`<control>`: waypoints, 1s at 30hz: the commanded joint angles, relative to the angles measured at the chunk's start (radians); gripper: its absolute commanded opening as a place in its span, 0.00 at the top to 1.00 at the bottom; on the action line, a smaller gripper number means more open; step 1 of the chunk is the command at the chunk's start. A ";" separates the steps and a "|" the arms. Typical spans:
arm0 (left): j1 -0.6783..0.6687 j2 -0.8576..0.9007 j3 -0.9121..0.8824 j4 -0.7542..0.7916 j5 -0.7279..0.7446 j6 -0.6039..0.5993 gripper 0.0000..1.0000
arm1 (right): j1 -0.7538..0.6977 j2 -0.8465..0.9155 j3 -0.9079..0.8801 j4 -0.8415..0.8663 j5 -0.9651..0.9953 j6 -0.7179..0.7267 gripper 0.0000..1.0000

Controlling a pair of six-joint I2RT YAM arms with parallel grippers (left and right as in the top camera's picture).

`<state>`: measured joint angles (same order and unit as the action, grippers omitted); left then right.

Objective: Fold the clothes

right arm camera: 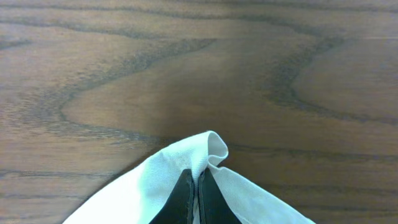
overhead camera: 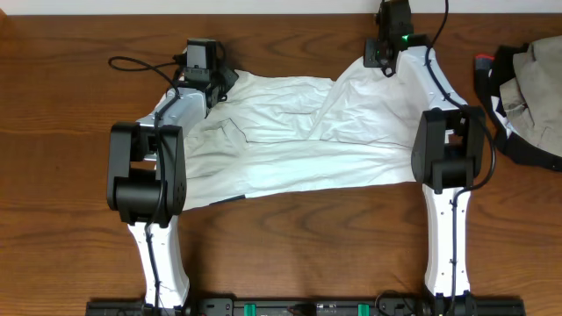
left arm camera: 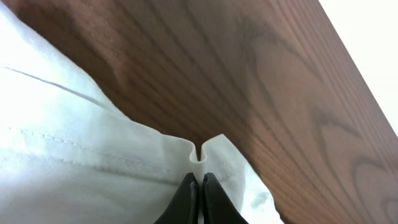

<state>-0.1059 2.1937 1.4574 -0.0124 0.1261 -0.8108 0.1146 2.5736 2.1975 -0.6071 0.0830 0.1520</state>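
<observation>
Left claw [left arm camera: 199,177] and right claw [right arm camera: 198,174] each clamp a far corner of the garment [overhead camera: 299,149].

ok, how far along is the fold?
Early. Done: the white garment lies spread on the table, wrinkled. In hand: left gripper and right gripper are each shut on a pinch of its far edge. Left: every fold; none shows yet.
</observation>
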 commanded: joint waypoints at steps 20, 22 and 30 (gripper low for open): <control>0.006 -0.223 0.006 -0.304 0.019 0.164 0.94 | 0.004 -0.193 0.023 -0.260 0.018 0.066 0.99; 0.010 -0.223 0.006 -0.340 0.019 0.164 0.94 | 0.004 -0.204 0.023 -0.294 0.018 0.069 0.99; 0.051 -0.246 0.006 -0.489 0.019 0.165 0.94 | 0.003 -0.252 0.023 -0.432 0.025 0.107 0.99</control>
<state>-0.0780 1.9736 1.4574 -0.4767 0.1505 -0.6651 0.1146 2.3837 2.2002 -1.0210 0.0887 0.2237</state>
